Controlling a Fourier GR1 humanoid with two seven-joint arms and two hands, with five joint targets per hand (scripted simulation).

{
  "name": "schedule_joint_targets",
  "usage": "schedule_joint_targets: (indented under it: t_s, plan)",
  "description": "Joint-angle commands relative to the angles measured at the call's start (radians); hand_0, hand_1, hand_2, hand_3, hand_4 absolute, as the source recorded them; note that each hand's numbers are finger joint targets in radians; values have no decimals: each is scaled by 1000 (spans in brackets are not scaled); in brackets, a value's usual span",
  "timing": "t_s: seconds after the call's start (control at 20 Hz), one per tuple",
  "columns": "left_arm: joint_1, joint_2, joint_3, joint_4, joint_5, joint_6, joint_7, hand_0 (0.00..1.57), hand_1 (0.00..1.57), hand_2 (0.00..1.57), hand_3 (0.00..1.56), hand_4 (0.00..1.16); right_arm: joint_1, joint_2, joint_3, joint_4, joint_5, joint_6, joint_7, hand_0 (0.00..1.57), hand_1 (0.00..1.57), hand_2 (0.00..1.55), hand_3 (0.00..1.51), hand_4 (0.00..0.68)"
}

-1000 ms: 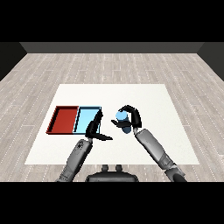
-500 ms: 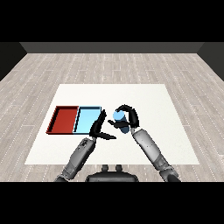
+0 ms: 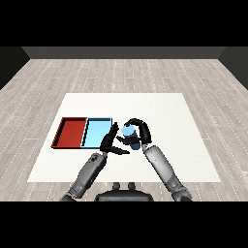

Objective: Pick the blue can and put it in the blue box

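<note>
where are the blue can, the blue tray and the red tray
blue can (image 3: 129,131), head view, its top end
blue tray (image 3: 97,131), head view, its bare floor
red tray (image 3: 71,132), head view, its bare floor

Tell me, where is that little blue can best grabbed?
Round its upright side wall, I'd say, coming from the right as the right hand does: its fingers curl round the blue can. The left hand crowds the other side.

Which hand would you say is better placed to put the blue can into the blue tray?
Right. The right hand is curled round the blue can, beside the light blue tray; the left hand is open, holding nothing.
</note>
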Motion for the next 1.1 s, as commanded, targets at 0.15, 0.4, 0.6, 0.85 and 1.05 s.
schedule_joint_targets:
  t_s: [0.15, 0.4, 0.6, 0.85, 1.05]
  plan:
    - [-107, 0, -40, 176, 75, 48, -105, 0, 0, 0, 0, 0, 1, 24, -5, -16, 53, 28, 13, 1490, 1490, 1466, 1401, 609]
    - [24, 0, -28, 26, 14, -13, -56, 0, 0, 0, 0, 0, 12, 39, 44, 59, -4, 4, -64, 1463, 1463, 1454, 1400, 605]
    - [-80, 0, -35, 99, 77, 14, -75, 0, 0, 0, 0, 0, -44, 39, 78, 89, -106, -78, -77, 1465, 1465, 1458, 1390, 619]
    - [-72, 0, -67, 65, 69, 39, -72, 0, 0, 0, 0, 0, -23, 39, 118, 11, -100, -102, -15, 1461, 1461, 1455, 1388, 589]
    - [-99, 0, -23, 139, 105, -27, -118, 0, 0, 0, 0, 0, -43, 39, 37, 41, -156, -48, -41, 1447, 1447, 1449, 1390, 602]
